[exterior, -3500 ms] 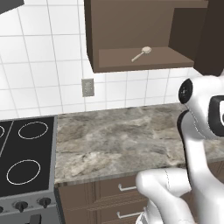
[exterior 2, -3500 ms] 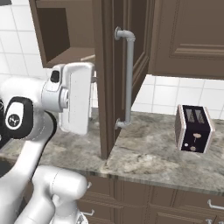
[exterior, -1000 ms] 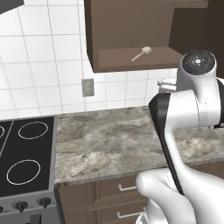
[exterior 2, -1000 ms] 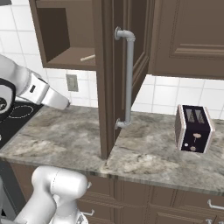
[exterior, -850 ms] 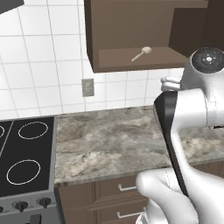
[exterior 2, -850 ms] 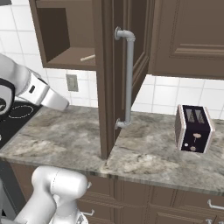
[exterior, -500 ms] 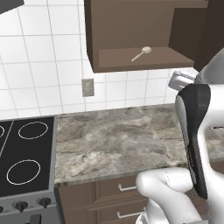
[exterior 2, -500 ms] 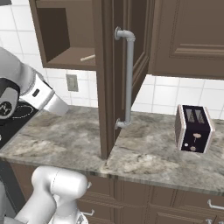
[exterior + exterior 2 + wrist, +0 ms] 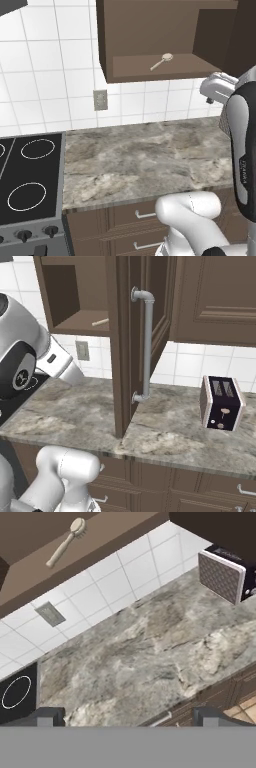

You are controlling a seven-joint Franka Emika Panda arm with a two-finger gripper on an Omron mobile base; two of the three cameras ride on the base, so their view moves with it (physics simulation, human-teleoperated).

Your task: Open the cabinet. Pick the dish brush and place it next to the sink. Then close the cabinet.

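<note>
The cabinet (image 9: pixel 150 30) stands open, its door (image 9: pixel 125 346) swung out edge-on with the long silver handle (image 9: pixel 146 346) facing right. The dish brush (image 9: pixel 162 61) lies on the bare bottom shelf, also visible as the brush (image 9: pixel 100 322) and, in the hand view, as the brush (image 9: pixel 65 543) at top left. My gripper (image 9: pixel 128 717) is open, with its fingertips (image 9: pixel 47 714) wide apart and nothing between them. It looks down at the counter from about the height of the shelf. The sink is out of view.
A marbled counter (image 9: pixel 145 155) runs under the cabinet, with a stove (image 9: pixel 25 185) at its left and a toaster (image 9: pixel 221 403) at its right. A wall outlet (image 9: pixel 100 100) sits below the cabinet. Drawers (image 9: pixel 135 215) line the counter front.
My arm has swung to the right in the left base view, and the hand now sits higher and further right. The gripper stayed open. The brush and door have not moved.
</note>
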